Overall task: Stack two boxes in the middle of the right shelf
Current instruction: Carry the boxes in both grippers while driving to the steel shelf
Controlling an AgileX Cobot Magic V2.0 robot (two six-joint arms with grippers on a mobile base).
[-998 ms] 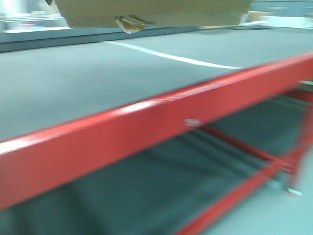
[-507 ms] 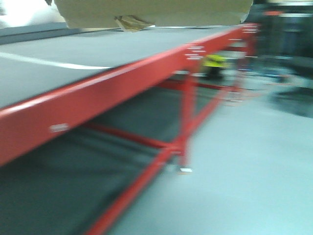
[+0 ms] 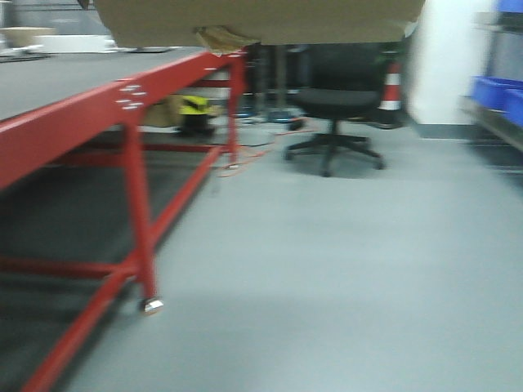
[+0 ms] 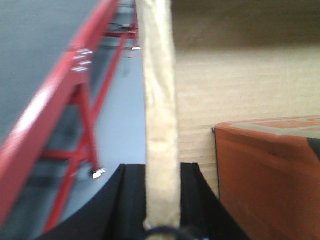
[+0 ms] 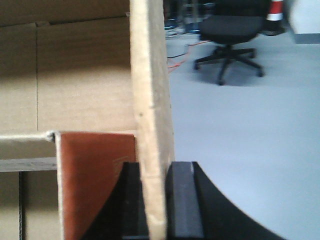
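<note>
Nearest to us, the left tool (image 4: 161, 172) is shut narrow on the upright left wall of the box (image 4: 230, 90), one black finger on each face of the cardboard. The right tool (image 5: 152, 167) pinches the opposite wall in the same way, so the box (image 5: 75, 85) hangs between the two arms. We judge this corrugated box to be light but not very stiff. A thin wall like this can bow or tear at a pinch, so we would grip deep on the rims of two facing walls, as the tools do now, and keep both at one height. Only the wrist views look inside, where an orange-red block (image 4: 270, 175) sits against the wall, seen browner from the right (image 5: 95, 185). We cannot tell what it is, but it adds some weight. Only the front view shows the underside of the box (image 3: 261, 20) across the top of the frame, with the tape scrap (image 3: 219, 37) dangling from its lower edge. That view also gives the surroundings, which the wrists mostly miss. The red-framed table (image 3: 82, 122) runs along the left, with bare floor (image 3: 327, 269) ahead. Farther off stand an office chair (image 3: 339, 102) and a traffic cone (image 3: 392, 86), with blue bins (image 3: 494, 90) at far right. The shelf is in the front view only, and we see just one cardboard box.
</note>
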